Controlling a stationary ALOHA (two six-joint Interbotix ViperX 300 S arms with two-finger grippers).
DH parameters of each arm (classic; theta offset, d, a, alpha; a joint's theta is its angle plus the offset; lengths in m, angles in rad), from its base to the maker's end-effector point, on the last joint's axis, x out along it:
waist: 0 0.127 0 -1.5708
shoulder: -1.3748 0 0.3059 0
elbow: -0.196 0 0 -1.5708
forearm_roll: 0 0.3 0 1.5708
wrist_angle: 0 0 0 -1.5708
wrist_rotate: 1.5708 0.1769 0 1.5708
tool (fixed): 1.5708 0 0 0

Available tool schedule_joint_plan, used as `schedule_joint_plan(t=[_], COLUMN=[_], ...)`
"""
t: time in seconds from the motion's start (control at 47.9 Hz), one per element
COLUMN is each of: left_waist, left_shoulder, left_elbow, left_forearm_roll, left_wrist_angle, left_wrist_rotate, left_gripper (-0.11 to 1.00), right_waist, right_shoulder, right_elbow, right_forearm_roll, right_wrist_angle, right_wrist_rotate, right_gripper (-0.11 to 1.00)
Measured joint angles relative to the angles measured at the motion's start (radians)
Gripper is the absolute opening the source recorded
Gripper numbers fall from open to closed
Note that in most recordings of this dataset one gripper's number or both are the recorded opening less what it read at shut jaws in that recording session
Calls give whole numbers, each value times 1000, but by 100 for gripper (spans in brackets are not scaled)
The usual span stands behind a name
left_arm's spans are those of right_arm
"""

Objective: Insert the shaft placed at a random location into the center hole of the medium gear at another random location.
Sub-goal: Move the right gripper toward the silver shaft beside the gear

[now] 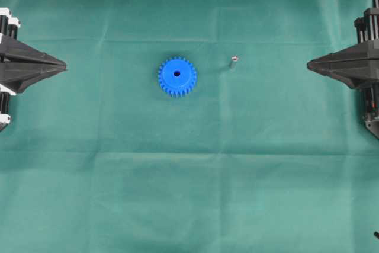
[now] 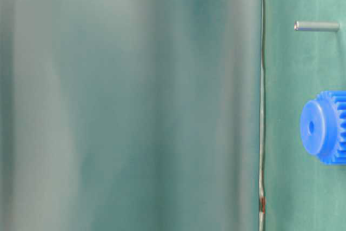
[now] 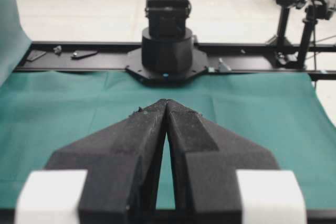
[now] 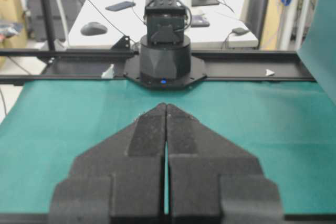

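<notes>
Now shaft (image 1: 233, 61) upright between gear (image 1: 177, 76), right tool (image 1: 310, 64).

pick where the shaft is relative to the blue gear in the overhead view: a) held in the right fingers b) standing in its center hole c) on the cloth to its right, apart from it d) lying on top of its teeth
c: in the overhead view the shaft sits on the green cloth to the right of the medium gear, with bare cloth between them, and the center hole is empty.
</notes>
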Motion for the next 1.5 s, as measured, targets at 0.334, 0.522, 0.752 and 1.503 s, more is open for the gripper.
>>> schedule_joint_plan(t=[0.334,0.522,0.752,1.503], left_waist=[-26,-18,-9,-8], left_shoulder=[-2,-2,-3,-3], left_elbow=[-14,-14,-14,-14], left_forearm_roll=[8,8,9,9], left_wrist_angle=[34,41,43,60], left_wrist_rotate=[-14,-14,-14,-14], left_gripper=[3,3,3,3], right_waist=[-20,-87,-149,-261], right_shoulder=[51,146,327,907], right_elbow=[-34,-34,-37,-87], right_forearm_roll=[0,0,-2,0], right_wrist_angle=[44,31,-38,-324], right_wrist_rotate=[0,0,0,-2], right_gripper=[1,1,44,79])
